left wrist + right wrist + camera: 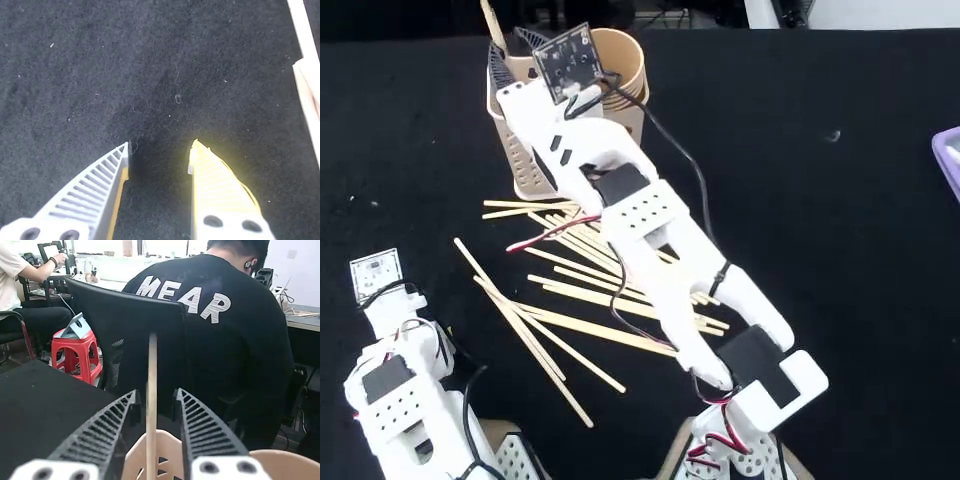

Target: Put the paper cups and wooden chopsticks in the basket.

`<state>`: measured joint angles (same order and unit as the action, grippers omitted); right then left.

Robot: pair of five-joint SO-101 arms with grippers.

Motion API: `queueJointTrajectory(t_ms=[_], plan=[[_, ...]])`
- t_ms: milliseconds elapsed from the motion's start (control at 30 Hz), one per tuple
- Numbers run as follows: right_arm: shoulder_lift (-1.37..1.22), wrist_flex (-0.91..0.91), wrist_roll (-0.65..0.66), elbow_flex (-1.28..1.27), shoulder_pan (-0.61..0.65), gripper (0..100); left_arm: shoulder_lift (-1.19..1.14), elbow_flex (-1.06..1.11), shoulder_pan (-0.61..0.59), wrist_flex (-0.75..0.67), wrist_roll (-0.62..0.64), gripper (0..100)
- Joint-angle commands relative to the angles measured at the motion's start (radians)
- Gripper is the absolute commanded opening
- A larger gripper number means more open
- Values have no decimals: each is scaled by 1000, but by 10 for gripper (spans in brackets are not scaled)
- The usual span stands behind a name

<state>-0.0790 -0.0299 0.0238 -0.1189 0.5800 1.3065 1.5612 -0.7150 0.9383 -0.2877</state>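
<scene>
Bright, perhaps overhead light; soft shadow beneath left tool (160, 144)

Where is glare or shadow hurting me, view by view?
High view: even light; the chopsticks read clearly on the table. Left wrist view: the left end effector throws a dark shadow on the table beside one finger; chopsticks at the edge wash out. Right wrist view: the windows blow out, but the chopstick between the fingers of the right end effector stands out against the dark chair.
</scene>
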Motion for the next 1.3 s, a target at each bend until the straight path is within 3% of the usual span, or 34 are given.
queueJointTrajectory(t_ms=[0,167,400,533,700,833,1000,1133,1267], plan=[[24,34,-8,84,-14,104,9,-5,8,-5,5,202],[173,233,-6,102,-15,103,9,-4,7,-5,5,202],[549,930,-2,8,-15,102,9,-4,12,-5,5,202],[674,1140,170,-209,-14,103,9,-4,12,-5,5,202],[665,1071,272,-618,-89,163,9,-4,12,-5,5,202],[524,971,408,-745,-169,242,9,-4,12,-5,5,202],[280,957,560,-685,-203,213,9,-4,12,-5,5,202],[145,959,569,-628,-198,210,9,-4,12,-5,5,202],[142,959,568,-625,-195,57,9,-4,12,-5,5,202]])
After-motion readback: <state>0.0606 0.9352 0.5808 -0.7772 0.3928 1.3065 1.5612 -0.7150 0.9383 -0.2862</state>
